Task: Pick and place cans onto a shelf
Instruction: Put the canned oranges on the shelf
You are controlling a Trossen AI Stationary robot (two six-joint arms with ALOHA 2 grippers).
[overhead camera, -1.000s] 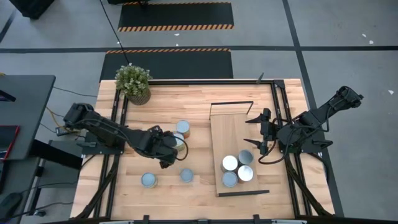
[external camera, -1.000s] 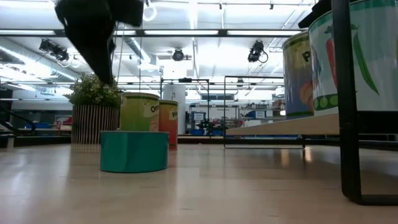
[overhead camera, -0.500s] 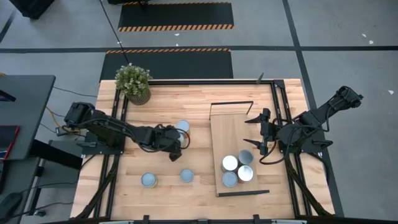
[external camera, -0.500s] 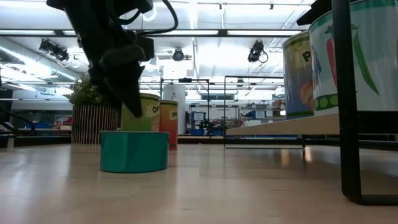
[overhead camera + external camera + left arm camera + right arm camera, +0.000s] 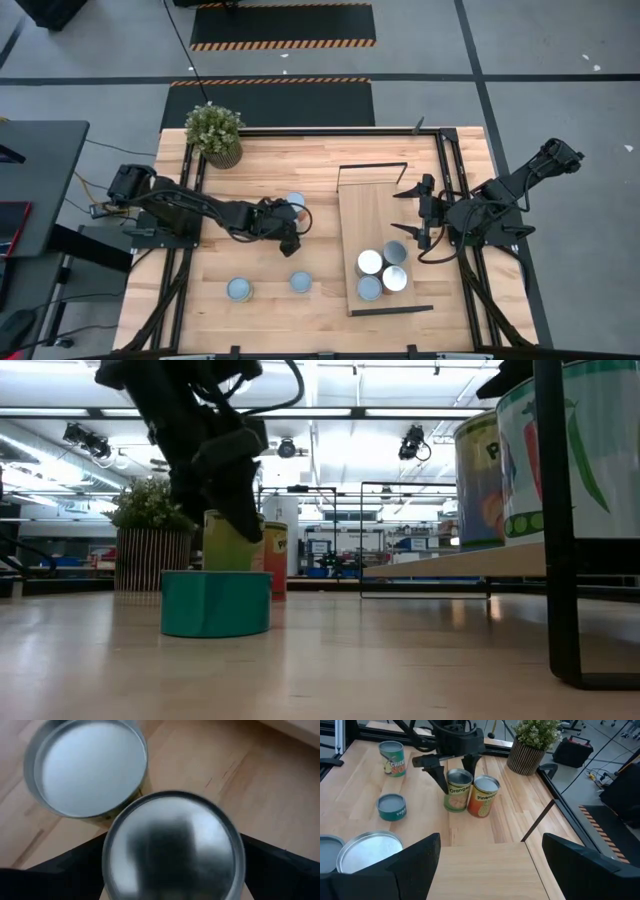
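Observation:
My left gripper (image 5: 286, 226) is open and comes down from above over a green-labelled can (image 5: 457, 790), whose silver top (image 5: 172, 845) shows between its two fingers (image 5: 439, 776). This can stands upright on the table, right beside an orange can (image 5: 482, 796), which also shows in the high view (image 5: 295, 203). The shelf (image 5: 370, 210) lies at the right with several cans (image 5: 382, 272) at its near end. My right gripper (image 5: 408, 210) is open and empty over the shelf's right edge. My left gripper's fingers stand on either side of the green-labelled can's wall, pointing down from above. I cannot tell whether they touch it. The can stands upright on the table.
A flat teal tin (image 5: 300, 282) and another can (image 5: 239, 289) stand near the front edge, left of the shelf. A potted plant (image 5: 214, 133) stands at the far left corner. Black frame rails run along the table's left and right sides.
My left gripper has gone toward the table's right and far edges, to the green-labelled can, and has come down around it. That can and the orange can beside it have shifted a little; the other cans have stayed where they were.

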